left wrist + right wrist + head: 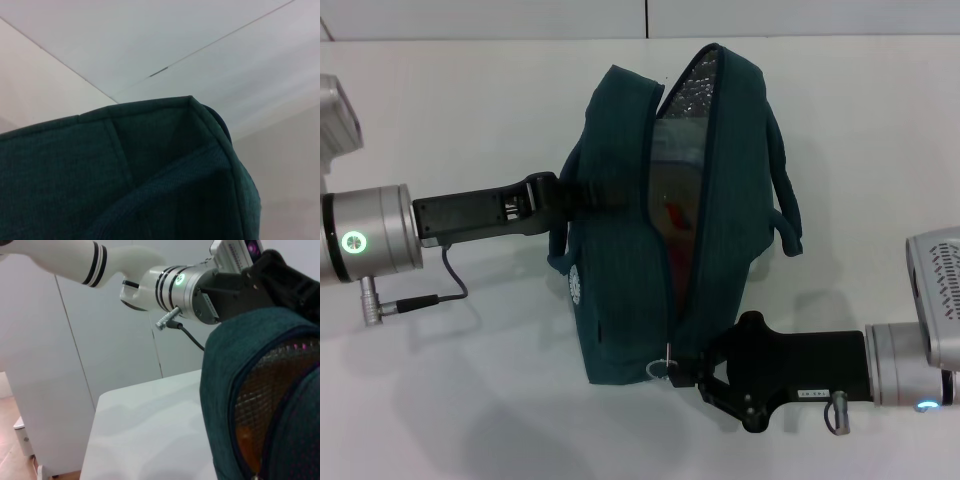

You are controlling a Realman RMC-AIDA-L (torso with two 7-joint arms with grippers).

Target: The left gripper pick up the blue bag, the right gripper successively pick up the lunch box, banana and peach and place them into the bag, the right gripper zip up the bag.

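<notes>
Teal-blue fabric tote bag (620, 290) stands on the table, held by my left gripper (563, 195), pinching its side; right gripper (692, 372) pinches metal zip ring (660, 368). Pull crooked & zip could jam.

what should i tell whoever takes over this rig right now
Left gripper: shut on the blue bag, holding it by its side on the white table.
Right gripper: at the near end of the bag's zip by the ring zipper pull; whether it grips cannot be told.
Done: something orange and a clear container show inside through the opening; nothing lies on the visible table.
Left: the zip is open along its length; close it.
</notes>
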